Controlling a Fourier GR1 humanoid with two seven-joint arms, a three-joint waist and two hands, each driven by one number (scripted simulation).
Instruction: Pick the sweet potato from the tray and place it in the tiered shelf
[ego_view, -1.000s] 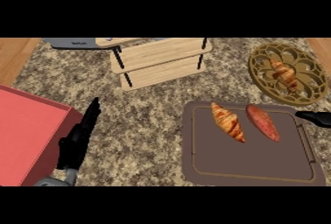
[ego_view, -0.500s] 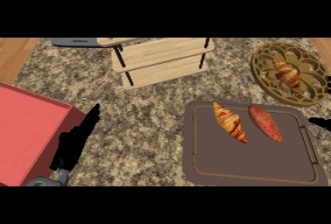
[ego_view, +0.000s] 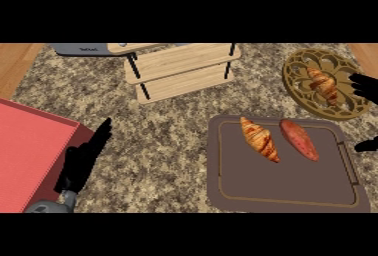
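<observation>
The reddish sweet potato (ego_view: 299, 140) lies on the brown tray (ego_view: 280, 187), in its far half, next to a croissant (ego_view: 260, 139). The wooden tiered shelf (ego_view: 181, 70) stands at the back, left of the tray. My right hand (ego_view: 363, 87) shows only at the right edge, open, its fingers over the round stand's rim and its thumb (ego_view: 367, 146) just right of the tray; it touches nothing on the tray. My left hand (ego_view: 81, 160) rests open at the lower left, fingers pointing away.
An ornate golden round stand (ego_view: 299, 65) with a second croissant (ego_view: 323, 85) sits at the back right. A red box (ego_view: 29, 155) fills the left side beside my left hand. A grey toaster (ego_view: 88, 48) stands behind the shelf.
My right hand has spread at the right edge, its fingers rising toward the round stand while the thumb stays beside the tray. The left hand has hardly moved.
</observation>
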